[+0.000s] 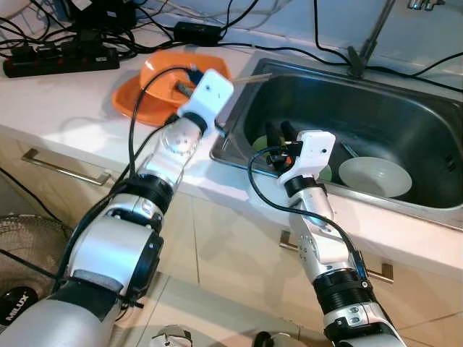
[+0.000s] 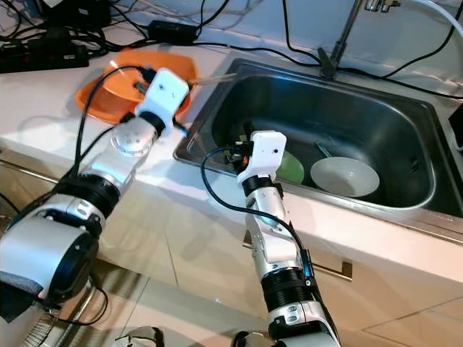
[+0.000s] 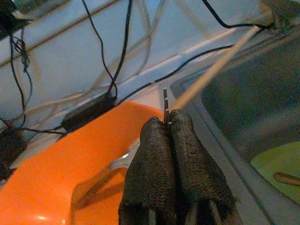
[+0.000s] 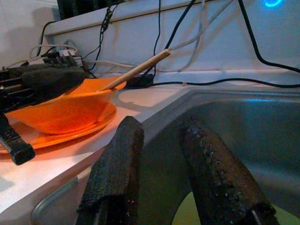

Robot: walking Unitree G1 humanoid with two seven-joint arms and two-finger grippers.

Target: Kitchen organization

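**L arm at orange bowl w/ fingers pinched; R arm open over sink**

Far left on the worktop [image 1: 65, 101]: black power strip [image 1: 61, 59] w/ tangle of cables, well apart from the dishes but near enough to matter if anything slides that way.

Next, orange bowl [image 1: 181, 76] sits on an orange plate [image 1: 134, 101], just beside the sink's left rim. Left gripper [image 3: 169, 123] is over the bowl, fingers [image 3: 150, 164] pressed together w/ no gap. Something thin and dark sticks up between the tips, but can't tell what it is or whether it's truly gripped. A metal utensil [image 3: 123, 161] lies in the bowl, its long wooden handle leaning out of the bowl toward the sink.

Judgement: step looks like sorting utensils at the bowl. To do it well, keep the wrist low and steady, lift straight up, don't knock the utensil off the rim.

Sink [image 1: 405, 123]: right gripper [image 1: 281, 136] hangs just inside the near-left corner, fingers [image 4: 117, 164] parted a moderate way, holding nothing. Below it a green plate [image 2: 291, 168], and to its right a white bowl [image 1: 375, 176], close together. Something dark and thin lies behind the white bowl, too small to ID.

In the way: faucet stem [image 1: 369, 43] and black cables [image 1: 304, 52] draped along the sink's back edge; the two arms are close at the sink's left rim, so crossing paths could clash.
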